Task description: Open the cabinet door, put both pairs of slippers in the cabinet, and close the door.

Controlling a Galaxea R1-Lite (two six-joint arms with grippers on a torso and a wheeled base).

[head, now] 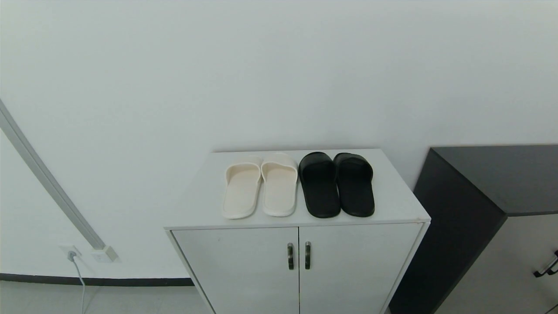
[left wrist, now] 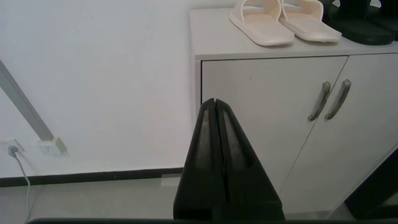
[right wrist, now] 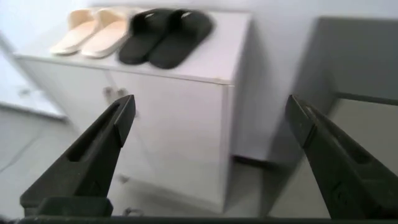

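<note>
Cream slippers [head: 260, 185] & black slippers [head: 336, 184] lying side by side atop cabinet [head: 235, 270], doors shut. L gripper [left wrist: 215, 106] pressing together; R gripper [right wrist: 211, 102] gaping wide.

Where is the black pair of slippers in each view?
Head view: black slippers on top of the cabinet, right half.
Left wrist view: black slippers at the picture's edge, partly cut off.
Right wrist view: black slippers on the cabinet, wholly seen.
Shared landmark: cream slippers, right beside them.
</note>
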